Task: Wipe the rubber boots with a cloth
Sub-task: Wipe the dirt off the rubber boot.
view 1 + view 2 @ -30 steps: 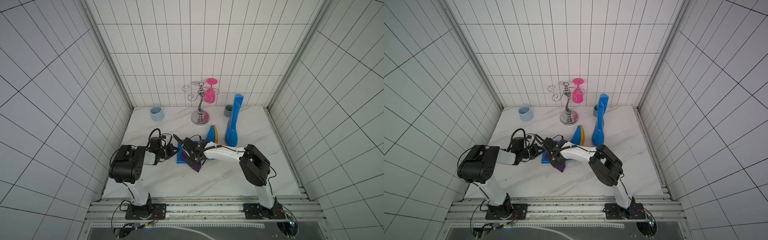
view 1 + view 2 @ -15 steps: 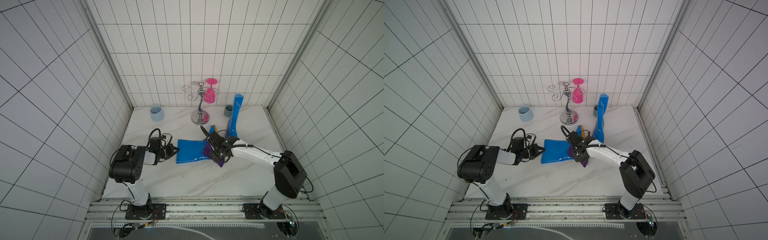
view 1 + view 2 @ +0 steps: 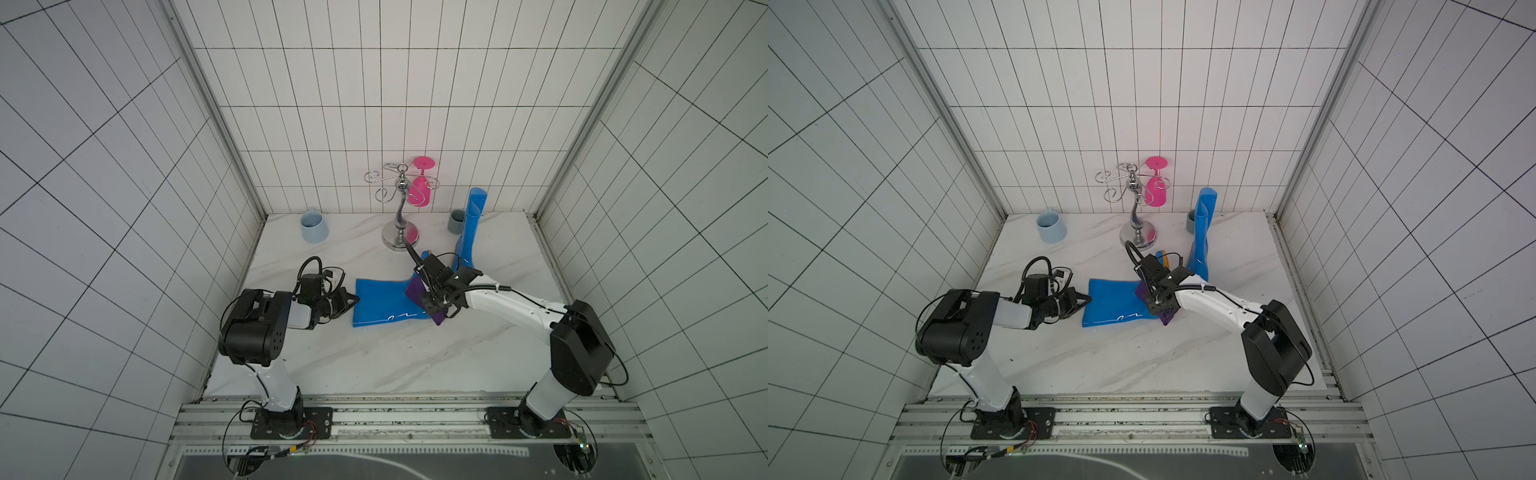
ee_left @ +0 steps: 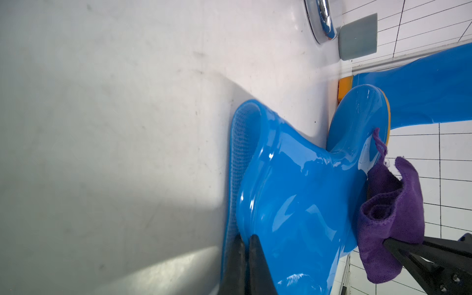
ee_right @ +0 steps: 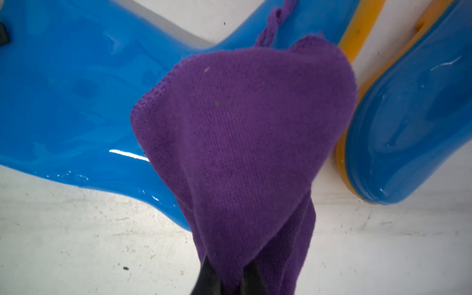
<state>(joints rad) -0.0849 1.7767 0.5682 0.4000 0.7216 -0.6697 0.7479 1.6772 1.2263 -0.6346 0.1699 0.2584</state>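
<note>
Wiping looks to be the step in hand. The cloth [image 5: 242, 127], a bunched dark-purple rag, drapes over the ankle bend of the lying boot [image 3: 382, 305], which rests on its side on the bench [image 3: 374, 365] with its shaft mouth toward the left arm and its orange sole turned toward the standing boot. The right gripper [image 3: 434, 309] has its fingers [image 5: 208, 277] clamped on the cloth's gathered end. In the left wrist view the fabric seems to touch the glossy blue surface at the heel. The left gripper [image 4: 245, 238] pins this boot by its shaft rim, fingers [image 4: 259, 268] pressed together on the thin rubber edge.

The standing boot [image 3: 471, 224] is upright near the back, its toe just beside the lying boot's sole, with a grey cup [image 3: 456, 221] behind it. I judge it to be the second half of the job.

The next move probably calls for dragging the cloth along the shaft toward the left arm or out over the foot, pressing lightly while the left grip steadies the boot. Further off stand a chrome rack [image 3: 400, 208] with a pink glass [image 3: 419, 193], and a pale blue mug [image 3: 314, 226].
</note>
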